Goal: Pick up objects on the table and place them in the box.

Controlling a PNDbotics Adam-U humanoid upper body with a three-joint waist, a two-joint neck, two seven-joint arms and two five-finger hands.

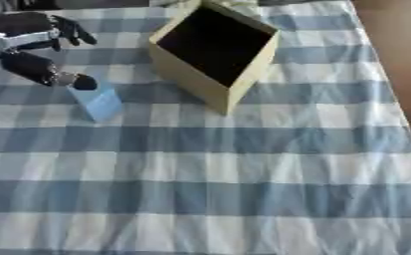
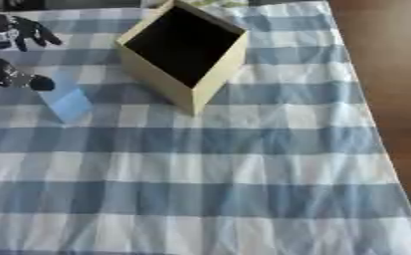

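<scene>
One object was all you had left on the table: a small light-blue block (image 1: pixel 96 102), standing on the blue-and-white checked cloth (image 1: pixel 243 189) at the left, a little nearer than the box and clear of it. The near part of the cloth carried nothing else that I could make out.

Your left hand (image 1: pixel 34 35) came in from the upper left. A dark thumb or fingertip hovered above the block, not yet touching it; the other fingers (image 1: pixel 73 30) were spread and relaxed further back, above the cloth. I judged the hand to be open, with nothing in its hold; no finger was curled round the block. Your right hand showed in neither view.

Beyond and to the right of the block stood the tan cardboard box (image 1: pixel 200 82), open at the top, one corner turned toward you. Its inside read as plain dark, so I could not tell whether anything lay in it.

Judgement on progress: the block was not yet lifted, so the grasp, the carry to the right and the drop into the box were all to come. With only this one item visible on the cloth, you were probably on the last pick.
</scene>
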